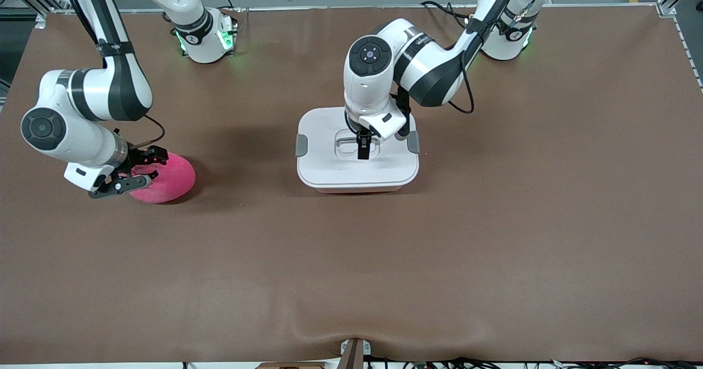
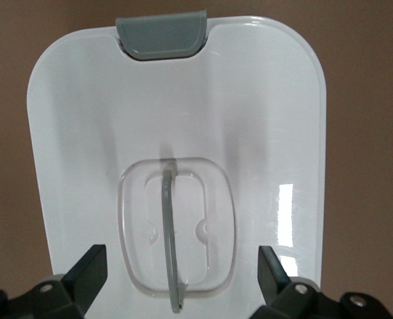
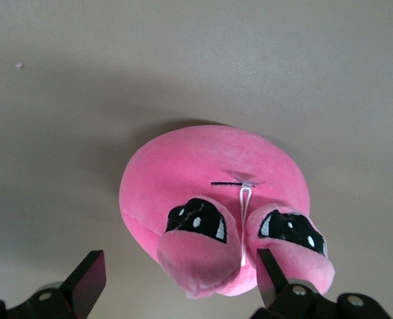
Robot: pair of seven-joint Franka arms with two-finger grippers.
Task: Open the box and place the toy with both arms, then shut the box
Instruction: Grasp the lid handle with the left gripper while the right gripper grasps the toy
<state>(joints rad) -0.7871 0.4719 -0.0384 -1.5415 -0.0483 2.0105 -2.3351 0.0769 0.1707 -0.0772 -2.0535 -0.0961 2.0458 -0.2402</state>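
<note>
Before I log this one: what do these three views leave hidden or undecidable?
- Box contents: white lid covers it in front and left wrist views.
- Toy: right gripper covers its eye side in front view; whether the open fingers touch it is unclear.

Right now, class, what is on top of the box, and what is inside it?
A white lid with grey clips covers the box; the open left gripper hangs over its handle. The inside is hidden.
</note>
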